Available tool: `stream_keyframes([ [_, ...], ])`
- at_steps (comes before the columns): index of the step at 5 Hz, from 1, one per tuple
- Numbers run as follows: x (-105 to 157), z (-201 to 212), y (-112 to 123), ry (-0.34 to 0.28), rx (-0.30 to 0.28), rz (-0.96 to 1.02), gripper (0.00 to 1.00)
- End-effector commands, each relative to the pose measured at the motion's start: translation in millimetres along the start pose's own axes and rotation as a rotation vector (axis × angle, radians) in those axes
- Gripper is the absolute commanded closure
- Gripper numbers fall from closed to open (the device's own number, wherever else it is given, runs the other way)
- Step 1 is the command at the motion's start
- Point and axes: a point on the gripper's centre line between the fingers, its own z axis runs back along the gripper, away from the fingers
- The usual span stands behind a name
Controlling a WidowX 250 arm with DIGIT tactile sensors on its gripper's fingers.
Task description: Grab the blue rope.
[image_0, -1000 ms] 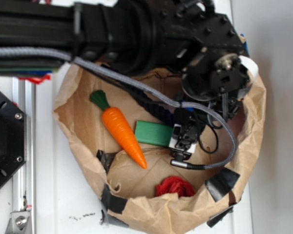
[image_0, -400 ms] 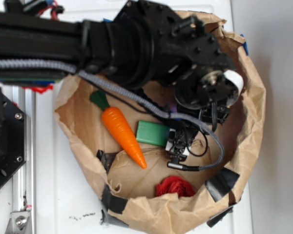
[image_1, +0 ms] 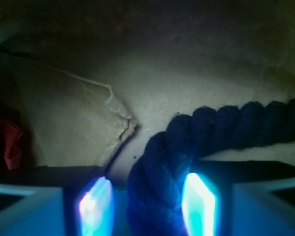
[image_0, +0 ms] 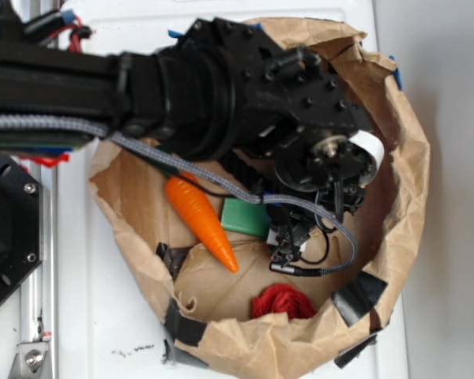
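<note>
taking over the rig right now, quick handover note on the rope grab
Tool: open, low inside the paper bag, fingertips glowing blue at either side of the rope.
Blue rope: lying on the bag floor, one end curling down between the open fingers; in the exterior view the arm mostly hides it.
Also in the bag: carrot, green block, red item.
Done: tool lined up over the rope.
Left: close on the rope and lift.
</note>
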Motion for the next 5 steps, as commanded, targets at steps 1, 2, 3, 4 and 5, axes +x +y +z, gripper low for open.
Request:
stream_keyframes([
  [1, -5.0, -1.9, -14.7, -0.006, 0.008, -0.03, 1.0],
  [2, -15.4, -5.1, -30.5, -0.012, 0.004, -0.035, 1.0],
  [3, -16.1, -2.2, -29.4, -0.017, -0.004, -0.035, 1.0],
  [4, -16.7, 8.8, -30.0, -0.017, -0.027, -0.031, 1.0],
  [5, -15.6, 41.3, -29.4, -0.059, -0.047, -0.015, 1.0],
])
